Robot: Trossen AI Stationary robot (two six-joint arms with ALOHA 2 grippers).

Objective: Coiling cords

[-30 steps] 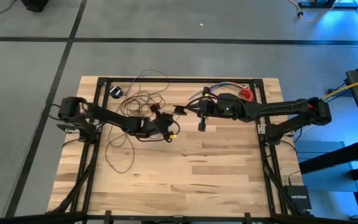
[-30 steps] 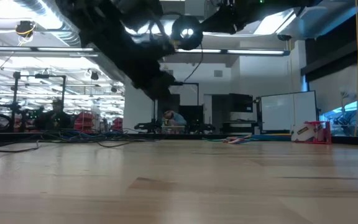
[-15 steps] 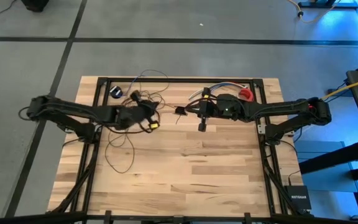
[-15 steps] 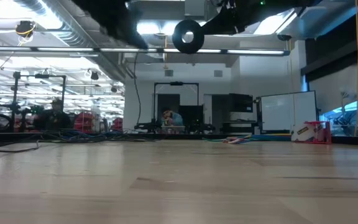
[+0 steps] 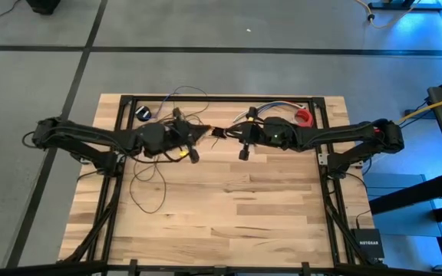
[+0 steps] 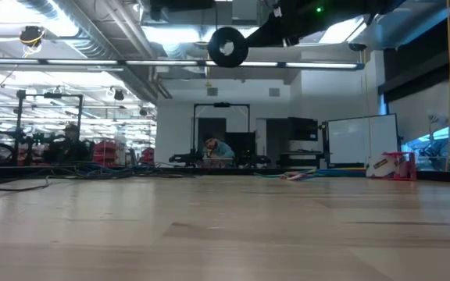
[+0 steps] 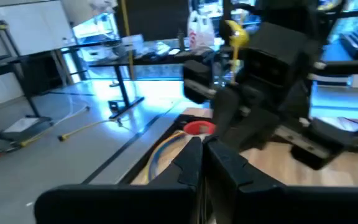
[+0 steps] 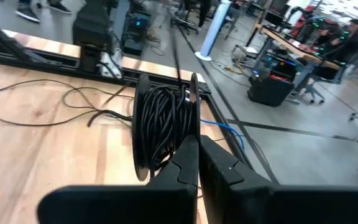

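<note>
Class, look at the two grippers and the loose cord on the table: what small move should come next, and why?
Probably the left gripper, shut, should circle the spool in the shut right gripper once more. The spool already carries a thick winding, yet much of the cord lies in loose loops on the table.

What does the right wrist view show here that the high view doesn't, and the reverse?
Only the right wrist view shows the spool close up, wound with black cord, just beyond the shut right gripper. Only the high view shows both arms meeting near the table's far edge, the left gripper, the red roll and the puck. Both show loose cord lying on the wood.
</note>
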